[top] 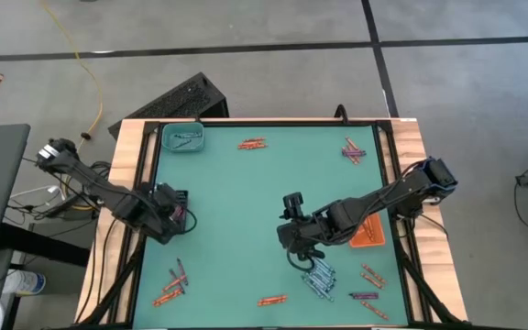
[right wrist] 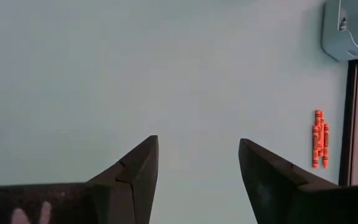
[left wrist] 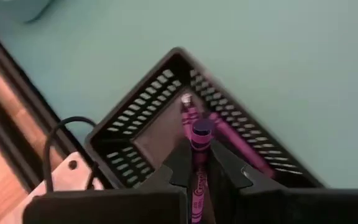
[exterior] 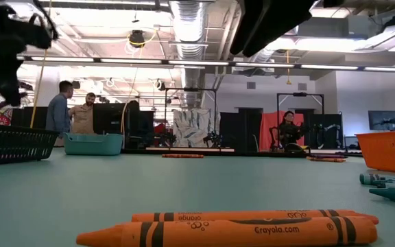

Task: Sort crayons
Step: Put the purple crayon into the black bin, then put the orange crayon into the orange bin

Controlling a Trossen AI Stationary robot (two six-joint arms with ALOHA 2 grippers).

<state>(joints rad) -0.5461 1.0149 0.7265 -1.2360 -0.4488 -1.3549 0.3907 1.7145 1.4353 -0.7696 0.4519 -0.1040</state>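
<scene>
Left gripper (left wrist: 199, 163) sits over the small black perforated plastic tray (top: 178, 203) at the left edge of the teal-topped bench (top: 236, 220), jaws clenched on a purple wax crayon (left wrist: 197, 168), which points down into the tray. At least one more purple crayon (left wrist: 238, 146) lies inside that tray.

Back left corner: small teal rectangular tray (top: 183, 137) with a few thin sticks in it, colour unclear. Front left of the bench: mixed bunch of orange-red and purple crayons (top: 173, 284). Back centre: a few orange-red crayons (top: 252, 144). Front centre: pair of orange-red crayons (top: 272, 300), the same pair that lies close to the low camera (exterior: 238, 230).

Right gripper (right wrist: 197, 180) hangs just above the bench centre-right, jaws released and partly open, nothing between them. Cluster of pale blue-grey crayons (top: 319, 278) lies just beside it toward the front. Small orange plastic tray (top: 370, 232) sits partly under the right arm. Back right: mixed purple and orange crayons (top: 354, 150). Front right corner: more orange and purple crayons (top: 368, 289).
</scene>
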